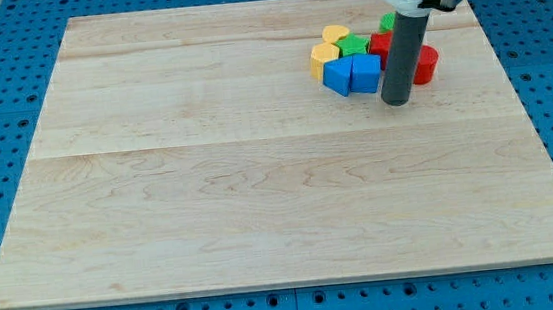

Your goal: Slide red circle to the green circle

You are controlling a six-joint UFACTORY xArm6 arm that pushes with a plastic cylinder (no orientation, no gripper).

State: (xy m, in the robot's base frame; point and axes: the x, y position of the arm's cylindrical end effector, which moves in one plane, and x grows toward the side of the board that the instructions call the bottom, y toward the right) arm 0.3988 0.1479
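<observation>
The blocks sit in a tight cluster near the view's top right of the wooden board (258, 177). The red circle (427, 64) lies at the cluster's right edge, partly hidden behind the rod. The green circle (385, 23) is at the top of the cluster, mostly hidden by the rod. My tip (397, 102) rests on the board just below the cluster, to the lower left of the red circle and right of the blue blocks.
Also in the cluster are two blue blocks (365, 71) (336, 76), two yellow blocks (324, 58) (335, 34), a green block (353, 45) and another red block (379, 46). The board's right edge (528, 103) is close by.
</observation>
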